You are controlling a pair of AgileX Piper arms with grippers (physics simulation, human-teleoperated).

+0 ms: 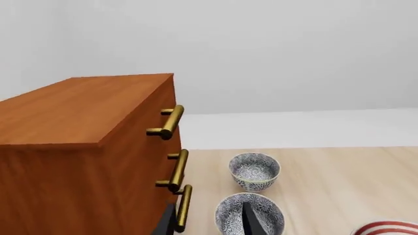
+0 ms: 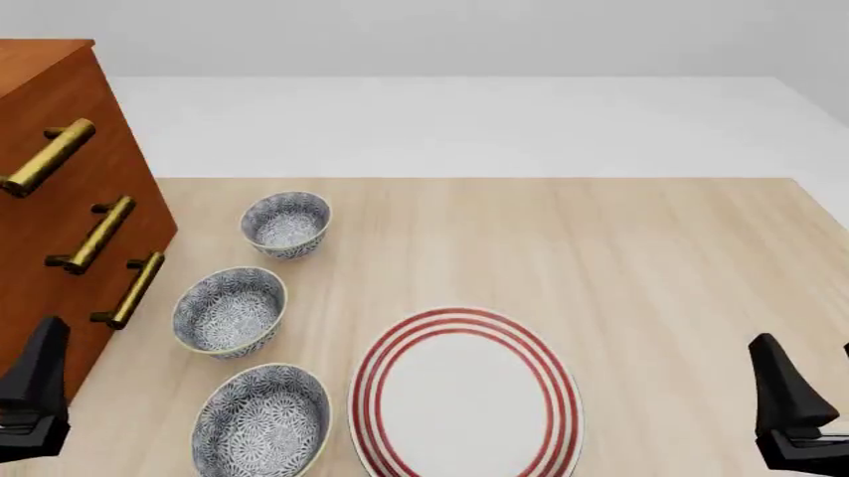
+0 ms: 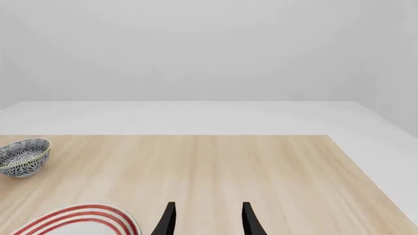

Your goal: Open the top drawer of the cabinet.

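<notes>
Nearest the front camera, two black tools sit low at the bench's near edge: the left tool [image 2: 34, 397] at the left corner, close beside the cabinet's lower front, and the right tool [image 2: 793, 412] at the far right, well apart from everything else. Only part of each shows in that view. The right wrist view shows the right tool [image 3: 205, 220] with its two dark fingertips [image 3: 168, 218] apart and nothing between them. The left wrist view shows two dark fingers of the left tool [image 1: 209, 223], one beside the cabinet's lowest handle and one in front of a bowl, spread apart and gripping nothing.

Between the tools, on the light wooden bench [image 2: 663, 268], lies a white plate with red rings [image 2: 464, 393]. To its left stand three blue-patterned bowls in a row running away from the camera: the near bowl [image 2: 261, 417], the middle bowl [image 2: 230, 310] and the far bowl [image 2: 286, 223]. None of them touches another or the plate.

Along the left edge stands the cabinet [image 2: 54, 258], tall and reddish-brown, its front facing the bowls. Three brass bar handles run down that front. The top drawer [image 2: 67, 119] is the uppermost; its handle [image 2: 47, 157] sits highest, and the drawer front lies flush with the two below it, so it is closed. Neither tool touches a handle.

Beyond the bench lies a pale floor and a plain light wall.
</notes>
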